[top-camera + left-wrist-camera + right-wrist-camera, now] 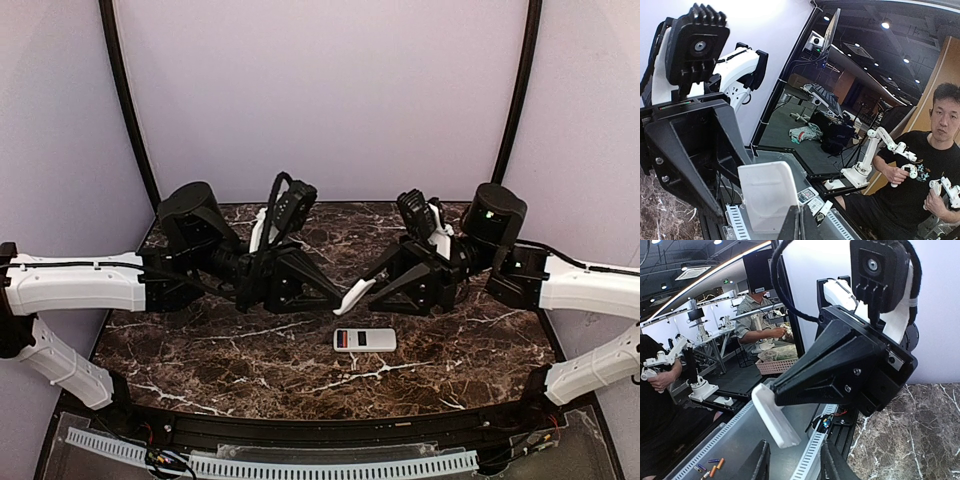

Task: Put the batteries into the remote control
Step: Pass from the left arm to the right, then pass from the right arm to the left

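Note:
The remote control lies flat on the marble table, red and dark patch facing up, below both grippers and touched by neither. My left gripper is shut on a thin white plastic cover piece and holds it above the table; it also shows in the left wrist view above my closed fingers. My right gripper is open and empty, facing the cover piece from close by. Several tiny orange and purple batteries lie on a grey tray off the table's near edge.
A slotted white cable duct runs along the table's near edge. Other small remotes lie on the grey tray beyond it. The two grippers nearly meet over the table's middle. People and other arms are in the background.

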Controlling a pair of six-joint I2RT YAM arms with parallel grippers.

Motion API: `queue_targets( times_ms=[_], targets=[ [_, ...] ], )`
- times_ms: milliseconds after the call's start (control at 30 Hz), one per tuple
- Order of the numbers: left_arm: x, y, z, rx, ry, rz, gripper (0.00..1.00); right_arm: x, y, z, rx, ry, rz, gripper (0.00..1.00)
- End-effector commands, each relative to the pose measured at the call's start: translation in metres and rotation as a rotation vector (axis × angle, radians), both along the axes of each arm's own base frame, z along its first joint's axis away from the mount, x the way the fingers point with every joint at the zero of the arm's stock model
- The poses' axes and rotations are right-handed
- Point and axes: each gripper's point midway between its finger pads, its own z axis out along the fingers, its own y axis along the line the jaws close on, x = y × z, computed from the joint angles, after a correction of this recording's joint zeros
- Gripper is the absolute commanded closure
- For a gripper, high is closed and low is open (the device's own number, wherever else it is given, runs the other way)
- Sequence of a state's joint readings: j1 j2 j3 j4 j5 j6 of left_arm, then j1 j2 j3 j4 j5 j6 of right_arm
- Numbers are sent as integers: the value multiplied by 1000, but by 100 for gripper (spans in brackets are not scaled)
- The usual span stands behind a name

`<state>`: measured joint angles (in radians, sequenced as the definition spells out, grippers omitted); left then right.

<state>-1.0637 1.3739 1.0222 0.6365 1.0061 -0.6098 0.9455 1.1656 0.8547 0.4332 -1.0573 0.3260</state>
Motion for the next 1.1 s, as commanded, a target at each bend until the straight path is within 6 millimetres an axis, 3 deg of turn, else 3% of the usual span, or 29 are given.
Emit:
queue_targets(
  times_ms=[0,233,500,567,600,633,667,700,800,933,1067],
  targets=[
    [-3,1,-3,-13,7,-17,100,-10,3,20,64,-49,34,70],
    [-1,0,-6,-6,16,-7,100,-19,4,25,77,-55,60,77],
    [2,0,-8,-12,7,20,100,-21,4,25,74,-49,66,100],
    [6,0,-8,-14,-3,46,97,-21,4,26,69,-39,66,100],
    [10,-1,-11,4,0,63,91,-21,4,26,66,-36,64,100],
    [13,0,-12,20,-12,82,72,-21,4,25,58,-31,61,100],
    [20,1,-13,30,-20,110,63,-18,5,23,45,-21,49,100],
    [22,5,-15,53,-54,134,48,-16,7,21,28,-12,33,100],
    [47,14,-23,112,-189,326,21,-3,11,6,-52,26,-38,100],
    [74,35,-41,211,-463,523,10,17,6,-15,-133,123,-85,100],
    [87,54,-61,310,-749,570,5,40,3,-44,-230,247,-124,100]
  ],
)
